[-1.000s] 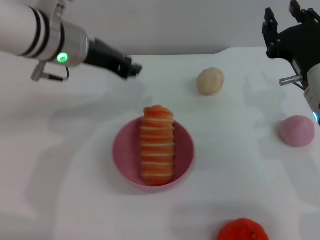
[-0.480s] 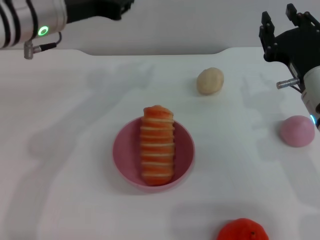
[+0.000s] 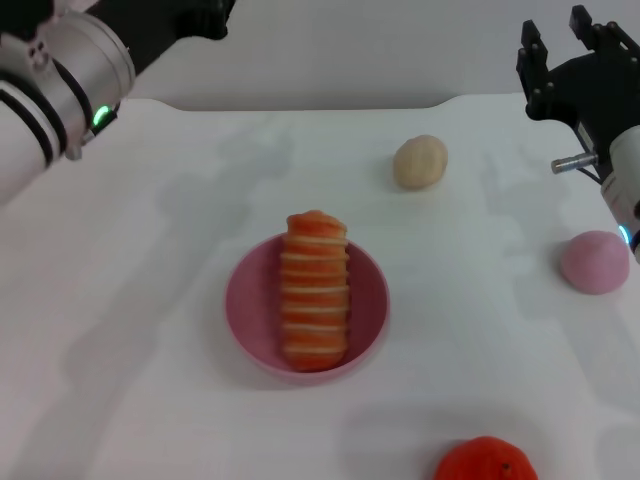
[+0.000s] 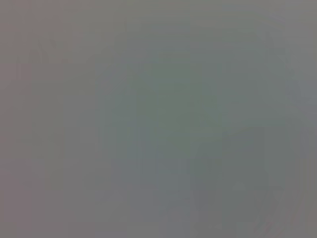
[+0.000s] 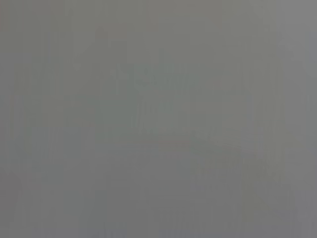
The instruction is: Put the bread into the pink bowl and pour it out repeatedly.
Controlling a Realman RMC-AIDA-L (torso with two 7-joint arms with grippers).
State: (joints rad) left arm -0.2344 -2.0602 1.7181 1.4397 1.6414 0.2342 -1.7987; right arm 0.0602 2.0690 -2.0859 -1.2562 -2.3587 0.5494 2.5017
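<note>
1. An orange fruit is sitting at the near table edge.
2. The bread is lying lengthwise inside the pink bowl, mid-table.
3. The right gripper is hovering far right, fingers apart.
4. The left gripper is hanging far left; its finger state cannot be told.

No text, label, brand, number or sign can be read on anything here.

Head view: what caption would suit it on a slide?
Striped bread lies in the pink bowl, both grippers raised away.
</note>
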